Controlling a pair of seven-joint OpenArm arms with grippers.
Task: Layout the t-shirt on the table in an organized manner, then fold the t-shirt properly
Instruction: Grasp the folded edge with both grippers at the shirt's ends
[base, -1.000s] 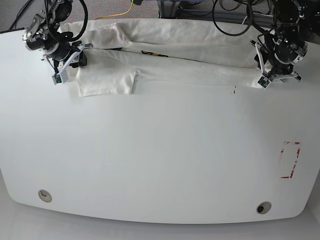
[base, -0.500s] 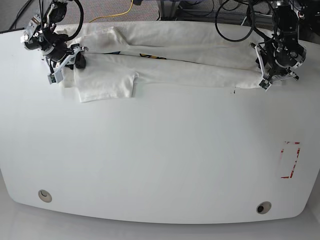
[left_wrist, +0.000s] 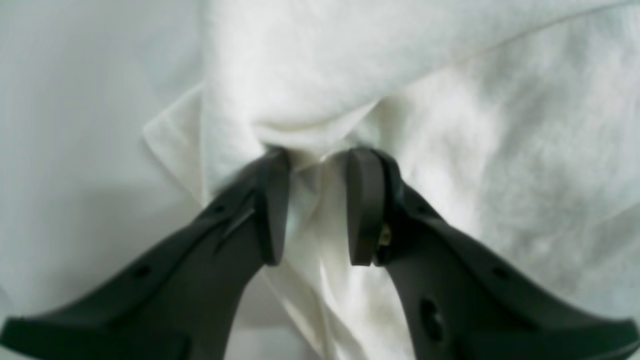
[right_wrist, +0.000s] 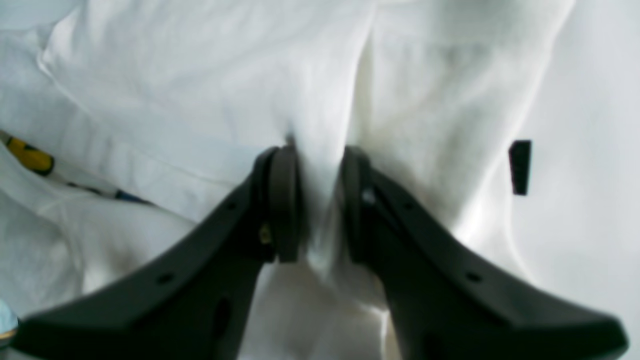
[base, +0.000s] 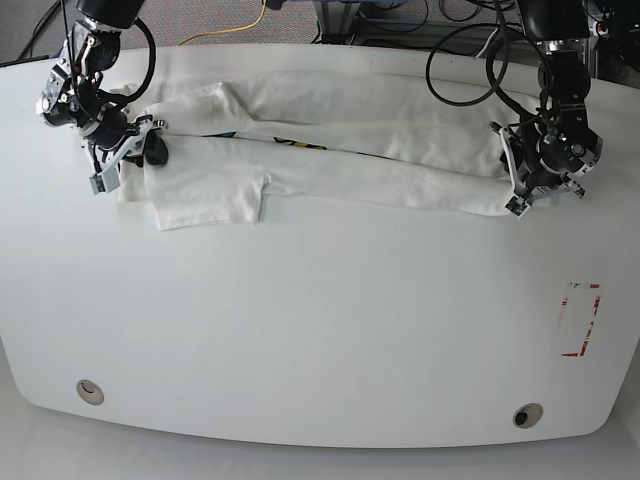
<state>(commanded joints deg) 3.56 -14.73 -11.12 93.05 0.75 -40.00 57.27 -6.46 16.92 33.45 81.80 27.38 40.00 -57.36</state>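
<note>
Across the base view, see the big white table (base: 330, 310), with rounded near corners. On its far part, find the t-shirt (base: 400, 110), stretched sideways in a long, layered strip, lightly wrinkled, with a squarish flap (base: 205, 197) sticking out toward the near side by the base view's left end. At the base view's right end of the strip, note the left gripper (left_wrist: 317, 207), nearly closed, with a narrow gap between fingers and a pinch of shirt cloth caught in it. At the other end, note the right gripper (right_wrist: 320, 202), also nearly closed, clamped on a thick, bunched fold of the same shirt. Between the two, in the slit between cloth layers, see bits of print (base: 300, 143) in yellow, black and blue, mostly covered by white fabric. Behind the table, on the base view's left half, spot a thin yellow cable (base: 225, 37). Near the table's right edge in the base view, see a broken red rectangle mark (base: 581, 320). Toward the near corners, see two round holes, one at left (base: 90, 391), one at right (base: 527, 415). In the right wrist view, see a small black rectangle (right_wrist: 520, 167) just beside the cloth.
</note>
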